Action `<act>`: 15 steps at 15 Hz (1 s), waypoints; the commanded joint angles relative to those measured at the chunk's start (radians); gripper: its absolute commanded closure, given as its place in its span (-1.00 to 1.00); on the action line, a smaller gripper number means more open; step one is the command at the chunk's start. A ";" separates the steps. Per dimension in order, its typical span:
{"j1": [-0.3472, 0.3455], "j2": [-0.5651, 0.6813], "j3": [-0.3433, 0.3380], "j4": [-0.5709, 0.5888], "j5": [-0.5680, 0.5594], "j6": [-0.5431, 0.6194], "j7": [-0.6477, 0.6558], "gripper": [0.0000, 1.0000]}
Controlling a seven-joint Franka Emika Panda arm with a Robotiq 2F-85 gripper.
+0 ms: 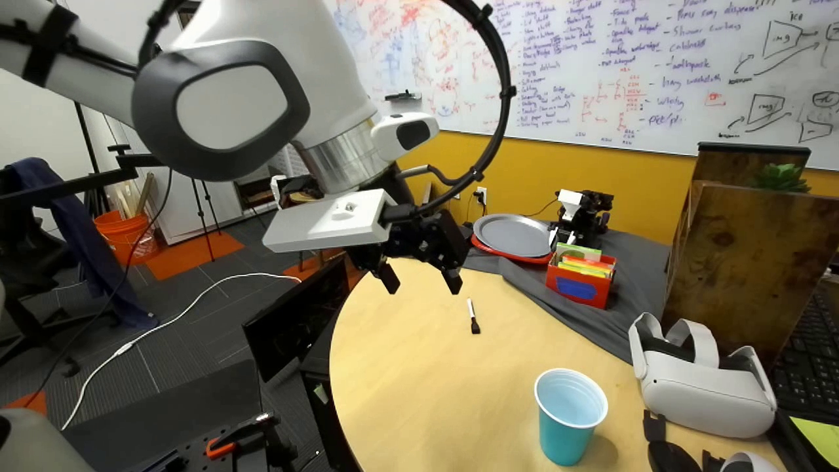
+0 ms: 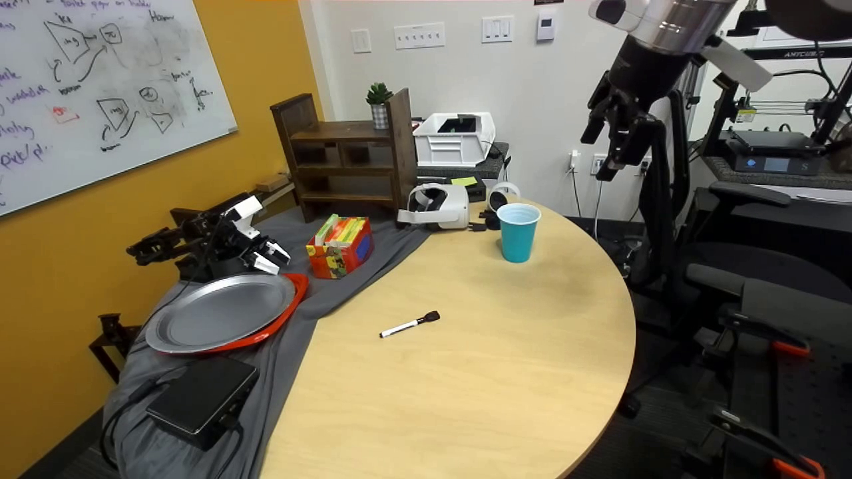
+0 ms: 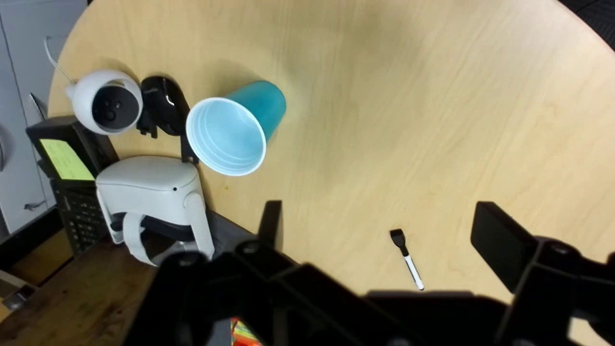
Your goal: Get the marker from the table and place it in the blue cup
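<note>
The marker (image 1: 473,318) lies flat on the round light wooden table (image 1: 406,380). It has a white body and a wide black end, and it also shows in an exterior view (image 2: 411,324) and the wrist view (image 3: 406,262). The blue cup (image 1: 567,429) stands upright on the table, apart from the marker; it also shows in an exterior view (image 2: 518,241) and the wrist view (image 3: 269,105). The cup's visible inside holds nothing. My gripper (image 1: 423,285) is open and empty, high above the table. In the wrist view the marker shows between the fingers (image 3: 379,221), far below them.
A white headset (image 1: 704,387) and a black mouse (image 3: 166,105) lie near the cup. A red box of packets (image 1: 580,278), a grey round tray (image 2: 226,313) and a small black robot arm (image 2: 213,233) sit on a dark cloth. A wooden shelf (image 2: 346,166) stands behind.
</note>
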 commanded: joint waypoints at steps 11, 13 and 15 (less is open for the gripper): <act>0.083 0.340 0.047 0.213 0.082 0.142 -0.212 -1.00; 0.081 0.378 0.069 0.243 0.098 0.141 -0.219 -1.00; 0.077 0.403 0.091 0.265 0.120 0.138 -0.235 -1.00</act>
